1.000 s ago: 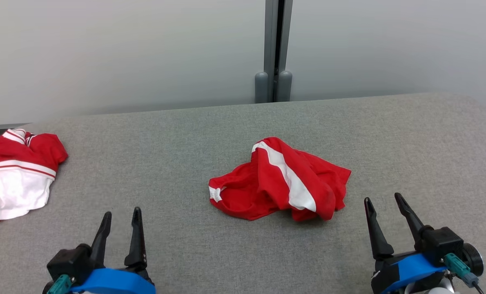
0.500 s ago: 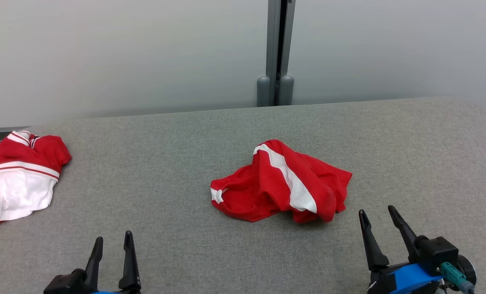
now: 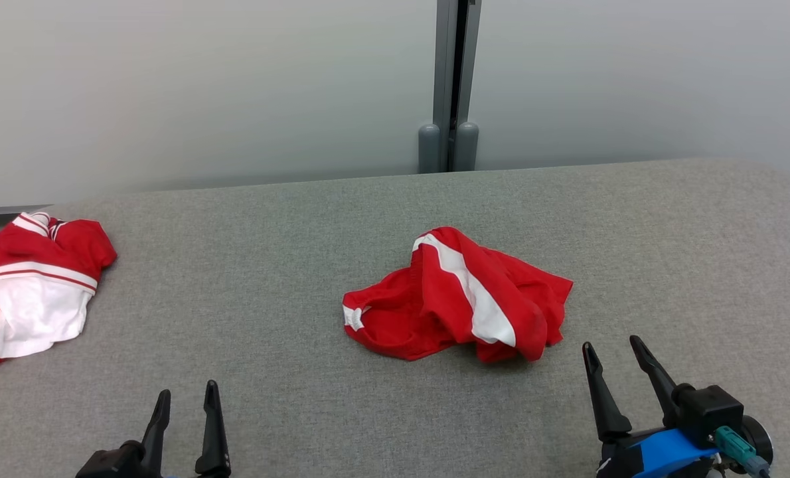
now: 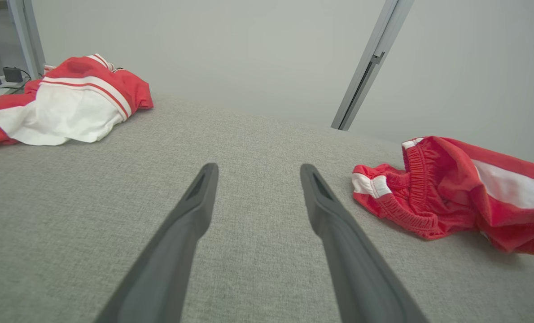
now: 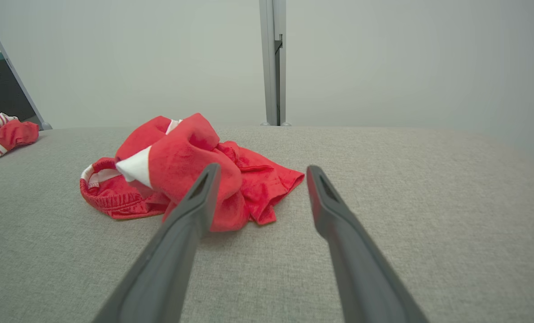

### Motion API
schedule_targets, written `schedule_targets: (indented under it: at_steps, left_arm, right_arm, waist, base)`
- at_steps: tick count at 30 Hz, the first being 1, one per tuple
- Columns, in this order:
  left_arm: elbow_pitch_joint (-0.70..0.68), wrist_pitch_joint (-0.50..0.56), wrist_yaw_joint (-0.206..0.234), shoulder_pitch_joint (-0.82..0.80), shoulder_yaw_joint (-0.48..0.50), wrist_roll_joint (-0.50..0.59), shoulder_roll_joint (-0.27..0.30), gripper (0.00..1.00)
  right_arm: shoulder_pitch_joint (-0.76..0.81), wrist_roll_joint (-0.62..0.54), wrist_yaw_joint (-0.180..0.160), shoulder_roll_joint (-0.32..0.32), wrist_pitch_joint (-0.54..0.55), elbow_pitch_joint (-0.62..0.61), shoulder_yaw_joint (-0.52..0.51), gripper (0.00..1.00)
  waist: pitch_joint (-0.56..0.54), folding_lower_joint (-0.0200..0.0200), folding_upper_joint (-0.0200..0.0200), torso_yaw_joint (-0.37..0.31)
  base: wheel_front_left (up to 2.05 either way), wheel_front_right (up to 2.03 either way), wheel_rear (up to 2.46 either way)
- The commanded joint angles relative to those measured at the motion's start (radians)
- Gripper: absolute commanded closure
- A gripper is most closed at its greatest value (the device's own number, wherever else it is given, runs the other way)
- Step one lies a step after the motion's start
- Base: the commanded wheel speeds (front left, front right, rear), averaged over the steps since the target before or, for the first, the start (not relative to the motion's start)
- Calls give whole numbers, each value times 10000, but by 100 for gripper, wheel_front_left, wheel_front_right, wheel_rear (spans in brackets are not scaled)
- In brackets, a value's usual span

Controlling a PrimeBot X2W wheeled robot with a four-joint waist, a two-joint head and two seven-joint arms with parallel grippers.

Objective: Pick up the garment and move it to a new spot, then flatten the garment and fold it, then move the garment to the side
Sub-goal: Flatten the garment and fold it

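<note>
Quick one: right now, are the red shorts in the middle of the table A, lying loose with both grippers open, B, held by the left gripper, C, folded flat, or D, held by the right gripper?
A: the shorts lie crumpled on the table, apart from the left gripper and the right gripper, both with fingers spread and empty.

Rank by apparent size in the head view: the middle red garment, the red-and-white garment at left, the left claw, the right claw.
Largest: middle red garment and red-and-white garment, too alike to rank; the second is cut off by the frame edge.
Then right claw.
Smallest: left claw, partly out of frame.
</note>
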Motion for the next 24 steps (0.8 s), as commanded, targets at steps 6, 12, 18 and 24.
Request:
schedule_targets:
  at_steps: [6,12,18,24]
  left_arm:
    - [89,-47,-119,-181,134,215,-92,0]
    - [119,-47,-211,-263,250,318,-139,0]
    - [31,-47,-227,-441,290,433,-161,0]
    - [-155,178,-445,-1251,-196,756,-99,0]
  right_arm:
    - [-81,-8,1,-25,-35,14,-33,0]
    - [-132,-12,1,-25,-35,-16,-86,0]
    - [-198,-9,1,-25,-35,-71,-133,0]
    - [-352,-29,1,-25,-35,-91,-195,0]
  waist:
    - [59,0,-1,-12]
    - [142,0,-1,-12]
    - [286,0,-1,-17]
    - [528,0,-1,-67]
  base:
    - [0,0,0]
    - [0,0,0]
    - [0,0,0]
    - [0,0,0]
